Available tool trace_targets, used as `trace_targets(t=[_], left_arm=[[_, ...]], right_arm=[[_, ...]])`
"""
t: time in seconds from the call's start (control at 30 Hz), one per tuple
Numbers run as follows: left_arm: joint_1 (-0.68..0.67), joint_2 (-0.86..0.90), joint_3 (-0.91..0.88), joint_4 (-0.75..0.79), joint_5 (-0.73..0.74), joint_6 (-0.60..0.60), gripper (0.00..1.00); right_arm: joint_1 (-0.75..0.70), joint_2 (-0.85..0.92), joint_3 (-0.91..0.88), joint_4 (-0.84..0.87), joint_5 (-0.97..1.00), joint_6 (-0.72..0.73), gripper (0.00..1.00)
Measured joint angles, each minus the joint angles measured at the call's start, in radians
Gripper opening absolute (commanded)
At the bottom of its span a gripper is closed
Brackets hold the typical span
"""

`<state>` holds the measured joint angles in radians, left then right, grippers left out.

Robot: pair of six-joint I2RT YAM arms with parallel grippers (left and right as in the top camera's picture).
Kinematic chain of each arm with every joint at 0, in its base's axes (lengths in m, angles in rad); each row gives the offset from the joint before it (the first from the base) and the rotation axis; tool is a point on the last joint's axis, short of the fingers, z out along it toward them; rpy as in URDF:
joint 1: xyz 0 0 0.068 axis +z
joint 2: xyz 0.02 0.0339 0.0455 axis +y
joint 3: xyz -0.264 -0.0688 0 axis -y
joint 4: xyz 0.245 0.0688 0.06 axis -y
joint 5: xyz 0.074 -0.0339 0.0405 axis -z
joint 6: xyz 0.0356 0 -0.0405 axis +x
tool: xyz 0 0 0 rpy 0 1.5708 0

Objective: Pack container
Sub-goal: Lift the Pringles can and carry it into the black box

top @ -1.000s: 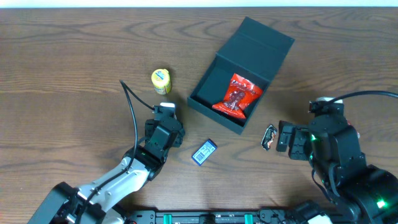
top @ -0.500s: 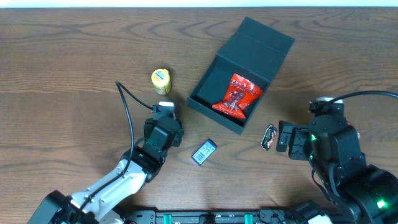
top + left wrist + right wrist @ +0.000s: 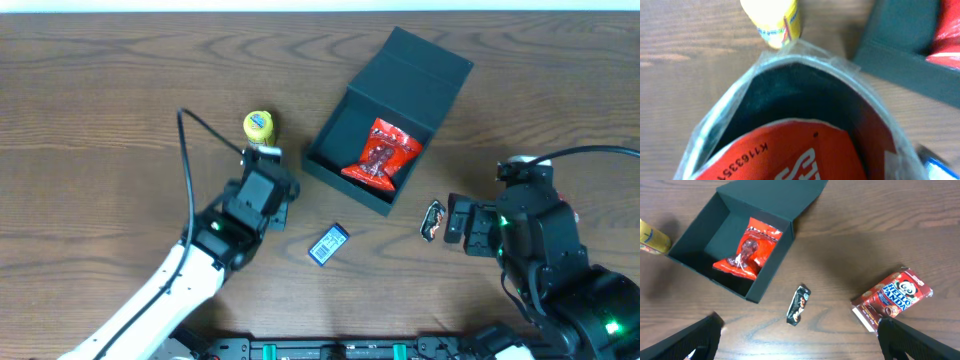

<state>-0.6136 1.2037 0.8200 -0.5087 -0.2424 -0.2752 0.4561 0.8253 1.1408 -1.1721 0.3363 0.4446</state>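
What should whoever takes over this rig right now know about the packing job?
Left gripper: shut on a red-and-black tub, beside the yellow tube, short of the container.
Right gripper: open, empty, aimed at the dark candy.
Done: red pouch lies in the open container.
Left to pack: held tub, yellow tube, blue packet, dark candy, Hello Panda box.

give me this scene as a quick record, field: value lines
container: open, lid flapped back
inside container: one red packet
loose on table: yellow item, blue packet, dark candy, hello panda box
left claw: between yellow item and container; red-black tub fills its wrist view, grip hidden
right claw: open, empty, by the dark candy
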Motion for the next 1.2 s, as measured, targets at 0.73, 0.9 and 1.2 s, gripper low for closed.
trace_targets(t=[0.73,0.9,1.2], left_arm=[[-0.004,0.586,1.085,-0.773,0.281,0.242,0.26],[-0.021,0.753,1.212,-0.834,0.314,0.281,0.27],[-0.084,0.935,1.244,-0.814,0.326,0.34,0.22]], right_arm=[[0.0,0.0,-0.003,-0.024,0.017,0.044,0.99],[0.0,0.0,-0.003,-0.038,0.018,0.045,0.99],[0.0,0.0,-0.003,-0.042,0.019,0.045,0.99]])
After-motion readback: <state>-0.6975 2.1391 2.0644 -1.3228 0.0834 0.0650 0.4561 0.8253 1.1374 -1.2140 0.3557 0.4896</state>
